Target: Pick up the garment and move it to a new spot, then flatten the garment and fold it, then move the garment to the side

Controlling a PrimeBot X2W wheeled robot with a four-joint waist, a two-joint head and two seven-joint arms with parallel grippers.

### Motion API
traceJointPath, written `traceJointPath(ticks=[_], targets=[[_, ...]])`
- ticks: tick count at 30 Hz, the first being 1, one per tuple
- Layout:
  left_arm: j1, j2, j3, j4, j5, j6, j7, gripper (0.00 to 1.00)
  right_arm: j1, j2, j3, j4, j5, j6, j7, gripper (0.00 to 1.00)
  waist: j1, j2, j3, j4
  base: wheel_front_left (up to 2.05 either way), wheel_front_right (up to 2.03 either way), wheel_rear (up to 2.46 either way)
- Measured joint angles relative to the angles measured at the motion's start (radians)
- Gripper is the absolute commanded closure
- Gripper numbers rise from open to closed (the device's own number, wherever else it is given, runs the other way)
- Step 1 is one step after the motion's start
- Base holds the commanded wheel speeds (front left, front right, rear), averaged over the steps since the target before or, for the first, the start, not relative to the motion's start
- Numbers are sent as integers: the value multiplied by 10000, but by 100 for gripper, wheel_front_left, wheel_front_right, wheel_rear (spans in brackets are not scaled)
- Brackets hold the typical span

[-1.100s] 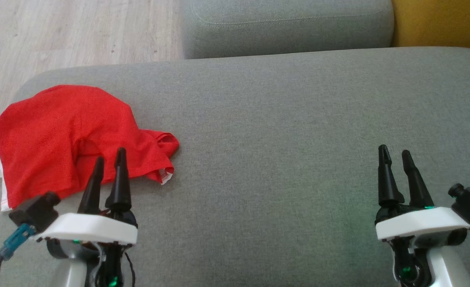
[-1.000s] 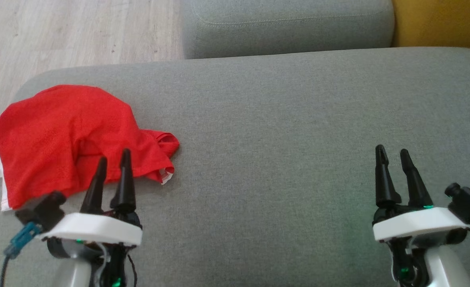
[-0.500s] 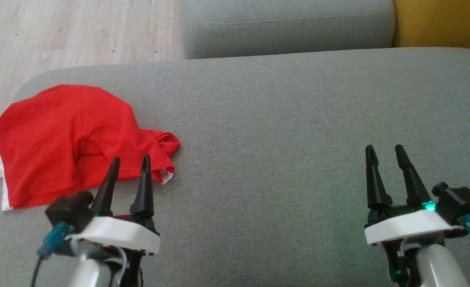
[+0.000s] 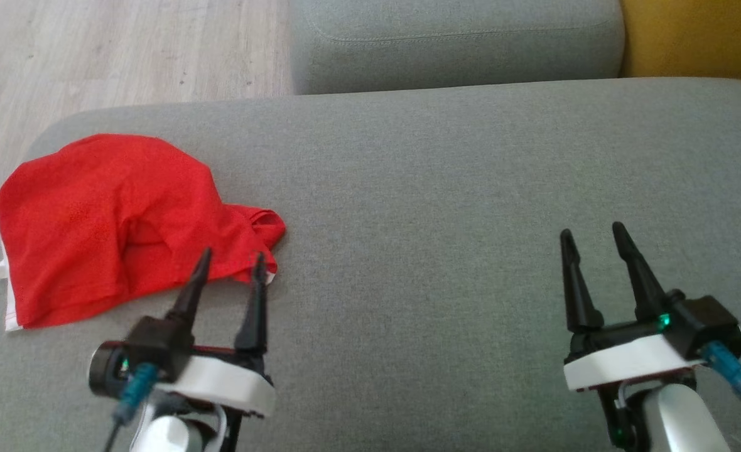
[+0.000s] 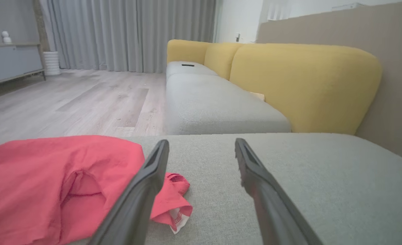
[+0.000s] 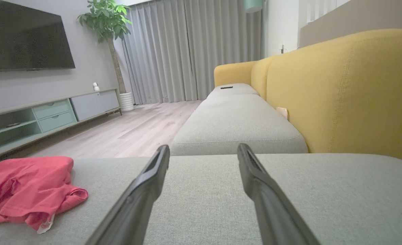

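Left tool (image 4: 232, 253) hovering released beside garment (image 4: 94, 213), right tool (image 4: 591, 230) idling released. Garment looking soft, light, floppy; favouring a pinch at its bunched near corner.

Head camera looks steeply down on the grey cushion (image 4: 439, 188); both wrist cameras sit low over it, facing 12 o'clock; all share the garment (image 4: 94, 213) toward 9 o'clock
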Motion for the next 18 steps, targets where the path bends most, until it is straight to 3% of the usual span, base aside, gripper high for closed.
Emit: traceJointPath(ticks=[6, 11, 15, 18], targets=[[-1, 73, -341, -102, 621, 322, -155, 0, 0, 0, 96, -82, -784, 0, -150, 0, 0, 0, 13, -20, 0, 0, 0], [-1, 29, -353, -387, 748, 336, -328, 0, 0, -2, 176, -245, -1237, 0, -311, 0, 0, 0, 27, -42, 0, 0, 0], [11, -238, -77, -554, 809, 56, -416, 0, 1, -2, 169, -314, -1285, 0, -407, 0, 0, 0, 30, -50, 0, 0, 0], [43, -602, 410, -583, 807, -412, -504, 0, 28, -4, 113, -314, -627, 0, -502, 0, 0, 0, 15, -35, 0, 0, 0]])
